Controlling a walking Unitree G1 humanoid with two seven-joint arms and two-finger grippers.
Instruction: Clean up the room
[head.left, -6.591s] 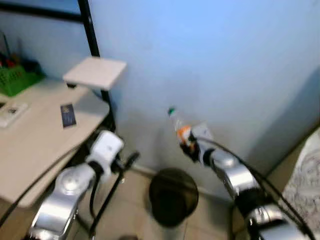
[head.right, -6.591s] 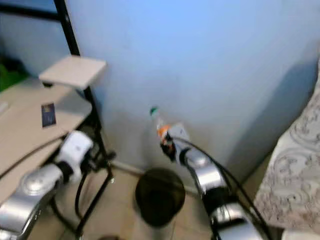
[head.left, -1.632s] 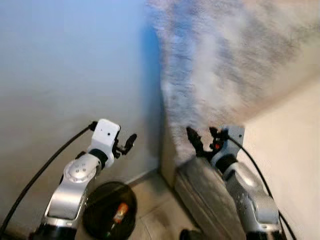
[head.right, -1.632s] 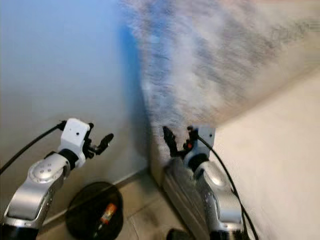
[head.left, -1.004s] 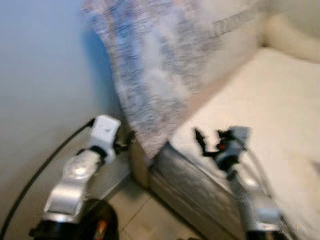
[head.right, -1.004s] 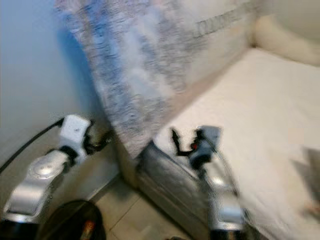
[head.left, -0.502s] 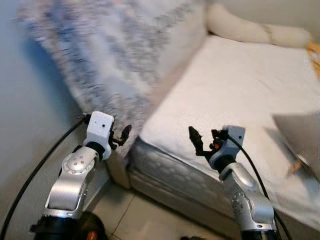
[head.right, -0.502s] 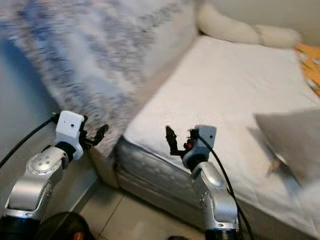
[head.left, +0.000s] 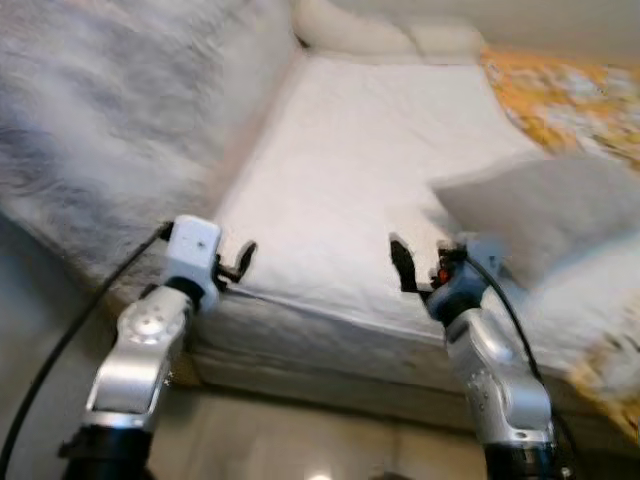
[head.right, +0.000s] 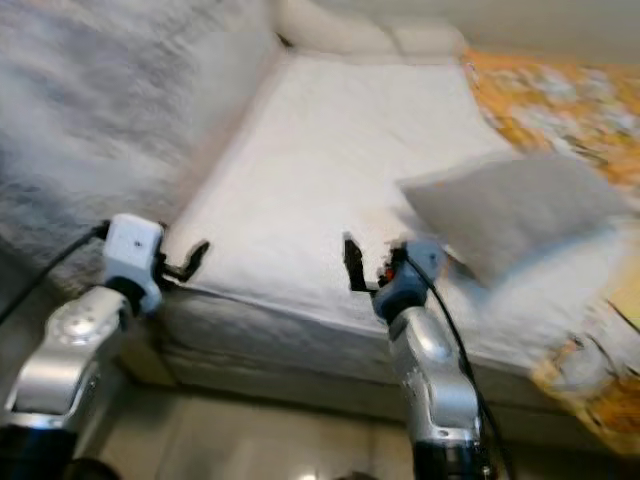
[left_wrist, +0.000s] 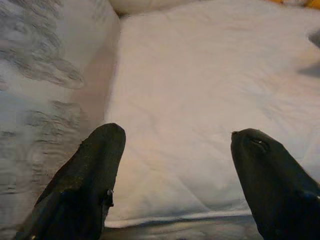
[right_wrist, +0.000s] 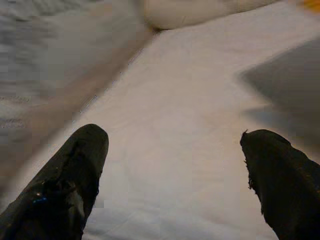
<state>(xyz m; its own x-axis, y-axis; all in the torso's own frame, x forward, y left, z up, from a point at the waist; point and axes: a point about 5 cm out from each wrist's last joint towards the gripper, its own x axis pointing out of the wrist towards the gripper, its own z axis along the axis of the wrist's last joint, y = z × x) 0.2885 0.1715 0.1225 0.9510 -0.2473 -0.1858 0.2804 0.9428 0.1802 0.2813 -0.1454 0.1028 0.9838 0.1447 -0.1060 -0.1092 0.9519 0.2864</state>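
While both arms are raised at the near edge of the bed (head.left: 340, 170), neither holds anything. Left gripper (left_wrist: 172, 175): fingers spread wide, empty, over the near-left corner of the mattress. Right gripper (right_wrist: 175, 175): fingers spread likewise, empty, pointing toward the far end. Judgement: held open and forward, ready for a next pickup. Grey pillow (head.left: 540, 205) lies askew at the right, partly over an orange patterned cover (head.left: 560, 100); likely the next thing to tidy. White bolster (head.right: 330, 30) sits at the far end. Frames blurred.

Grey pillow (head.left: 540, 205) askew on white mattress (head.left: 340, 180); orange patterned blanket (head.left: 560, 105) beyond
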